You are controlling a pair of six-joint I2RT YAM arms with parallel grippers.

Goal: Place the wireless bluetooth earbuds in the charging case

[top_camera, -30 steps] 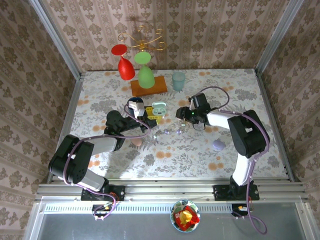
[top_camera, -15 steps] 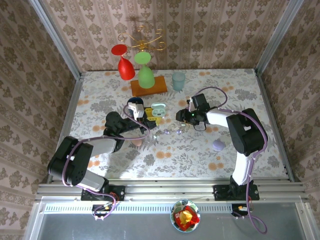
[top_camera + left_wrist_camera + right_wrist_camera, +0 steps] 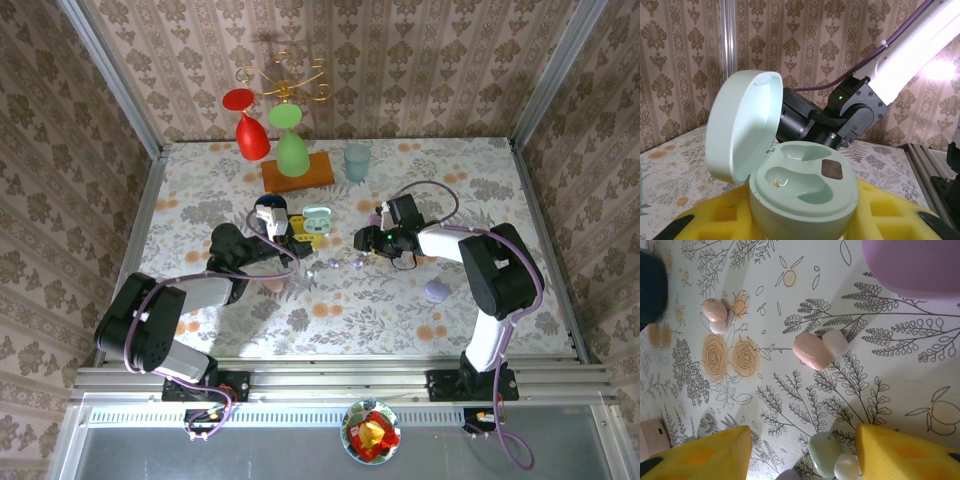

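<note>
Two robot arms share a floral-patterned table (image 3: 500,190) enclosed by damask-print walls. The left arm (image 3: 185,295) reaches toward the table's middle. Its left gripper (image 3: 304,229) is clamped by yellow fingers (image 3: 890,212) on an open mint-green charging case (image 3: 805,197). The case is held upright with its lid (image 3: 740,132) tipped back, and its two wells show bare mint floors, with a dark square patch (image 3: 831,169) on the inner face.

The right arm (image 3: 495,270) bends in from the opposite side. The right gripper (image 3: 804,440) hangs low over the cloth, just to the right of the case, with its fingers apart and closed on nothing.

At the far edge, a gold rack (image 3: 283,75) on a wooden base (image 3: 298,173) carries a red glass (image 3: 250,125) and a green glass (image 3: 290,140) upside down, with a pale teal cup (image 3: 357,160) beside them. A lilac case (image 3: 437,291) lies closed near the right arm, and a pink case (image 3: 273,284) lies near the left.

The wireless bluetooth earbuds (image 3: 811,352) lie loose on the table between the two grippers. Two are pink and well apart, each with a whitish tip. A mint earbud (image 3: 823,449) rests in the gap between the right gripper's fingers, close to one of them.
</note>
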